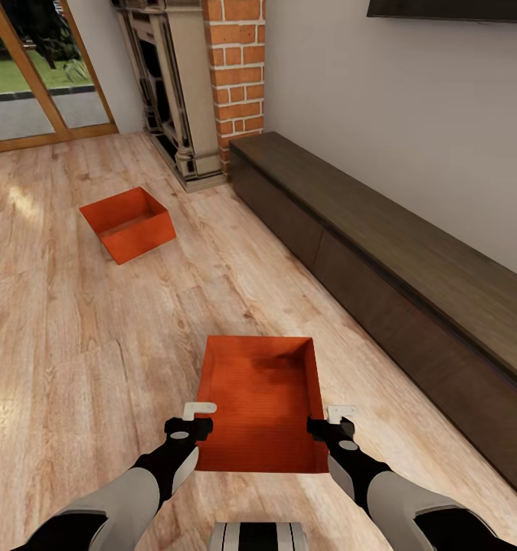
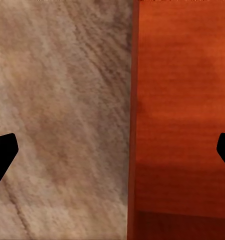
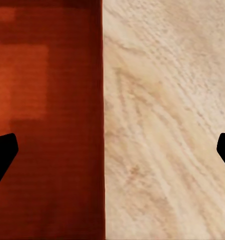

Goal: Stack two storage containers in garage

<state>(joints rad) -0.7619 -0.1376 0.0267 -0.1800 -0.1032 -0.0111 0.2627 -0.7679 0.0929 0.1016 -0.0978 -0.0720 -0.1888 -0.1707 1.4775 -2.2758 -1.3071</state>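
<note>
Straddling the side walls of the near storage container (image 1: 260,402) on the wood floor (image 1: 74,367), the left gripper (image 1: 200,417) and right gripper (image 1: 331,420) stand spread apart; the other container (image 1: 128,223) sits farther off by the fireplace (image 1: 174,92).

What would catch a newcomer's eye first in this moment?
The near storage container, orange-red against the pale wood floor, with the left gripper and right gripper open astride its side walls. Next, the second container farther off, toward the brick chimney.
</note>
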